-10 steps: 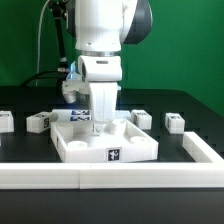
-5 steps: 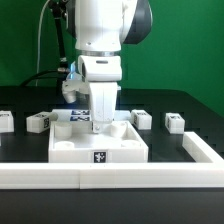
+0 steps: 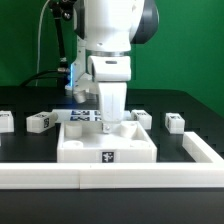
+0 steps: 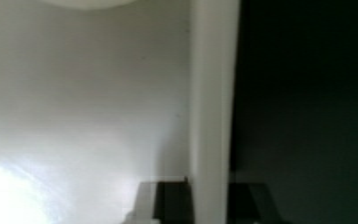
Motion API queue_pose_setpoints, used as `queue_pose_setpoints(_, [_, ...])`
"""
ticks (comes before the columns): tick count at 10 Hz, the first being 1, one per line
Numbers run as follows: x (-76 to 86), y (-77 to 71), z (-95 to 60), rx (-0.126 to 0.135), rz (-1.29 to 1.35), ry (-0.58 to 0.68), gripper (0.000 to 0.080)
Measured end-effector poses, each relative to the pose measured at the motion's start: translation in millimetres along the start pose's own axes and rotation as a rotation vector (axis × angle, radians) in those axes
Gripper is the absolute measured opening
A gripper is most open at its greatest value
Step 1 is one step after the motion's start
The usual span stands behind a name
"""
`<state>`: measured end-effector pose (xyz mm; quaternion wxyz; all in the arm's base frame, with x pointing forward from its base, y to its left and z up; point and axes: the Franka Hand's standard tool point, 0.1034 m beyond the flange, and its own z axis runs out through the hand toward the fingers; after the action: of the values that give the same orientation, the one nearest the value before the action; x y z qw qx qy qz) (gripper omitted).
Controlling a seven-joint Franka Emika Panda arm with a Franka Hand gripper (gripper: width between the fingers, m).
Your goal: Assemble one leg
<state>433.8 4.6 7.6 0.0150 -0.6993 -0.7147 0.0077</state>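
The large white square tabletop (image 3: 75,148) with a raised rim lies on the black table, a tag on its front wall. My gripper (image 3: 110,124) reaches down onto its far rim near the middle. In the wrist view my gripper (image 4: 208,192) has its dark fingers (image 4: 165,202) on either side of the tabletop's upright white rim (image 4: 211,100), closed on it. Small white legs with tags lie on the table: two at the exterior view's left (image 3: 5,121) (image 3: 40,122) and two at its right (image 3: 143,119) (image 3: 174,123). None is held.
A low white wall (image 3: 100,177) runs along the table's front and turns back at the exterior view's right (image 3: 205,150). The arm's white body (image 3: 108,40) stands over the tabletop. Cables hang behind at the left (image 3: 45,50).
The tabletop has turned square to the front wall and slid toward the exterior view's right. My gripper moved with it, still on its rim.
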Motion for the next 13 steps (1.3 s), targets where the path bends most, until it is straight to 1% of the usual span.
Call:
queue_pose_setpoints(2, [24.9, 3.2, -0.1, -0.003, 0.033, 0.012, 0.0058])
queue_pose_setpoints(4, [44.8, 15.9, -0.3, -0.007, 0.021, 0.017, 0.0058])
queue_pose_setpoints(8, [70.1, 41.5, -0.8, -0.017, 0.016, 0.028, 0.0058])
queue_pose_setpoints(9, [72.6, 45.0, -0.8, -0.022, 0.011, 0.030, 0.0058])
queue_pose_setpoints(10, [71.3, 46.5, -0.8, -0.024, -0.002, 0.030, 0.0058])
queue_pose_setpoints(11, [71.2, 46.0, -0.6, -0.023, 0.002, 0.030, 0.0125])
queue_pose_setpoints(12, [71.0, 45.9, -0.4, -0.023, 0.002, 0.030, 0.0125])
queue_pose_setpoints(13, [70.6, 45.9, -0.4, -0.023, 0.003, 0.030, 0.0261])
